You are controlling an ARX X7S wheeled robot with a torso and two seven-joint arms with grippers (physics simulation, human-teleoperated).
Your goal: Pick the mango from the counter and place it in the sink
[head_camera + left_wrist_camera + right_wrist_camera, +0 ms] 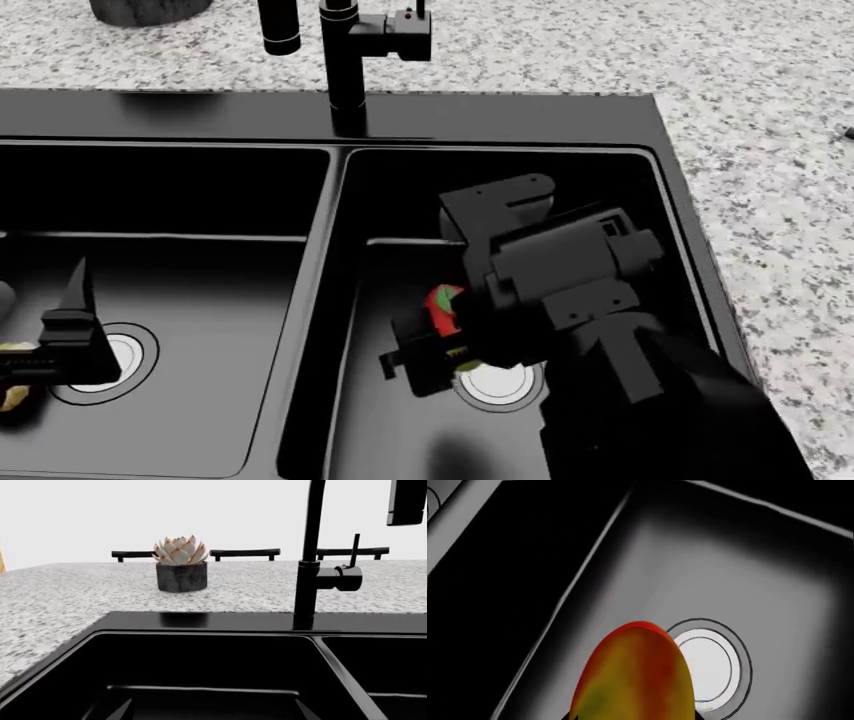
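Seemingly right hand point(447, 335) grips mango point(634, 677) over sink point(334, 200) drain; wrist cam clearer.

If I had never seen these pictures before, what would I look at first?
Probably the bright red and yellow mango, the only strong colour against the big black sink. The right tool holds it low inside the right basin, just over the round silver drain. After that, the pale pink-tipped succulent in its dark pot on the speckled counter behind the sink, near the black faucet.
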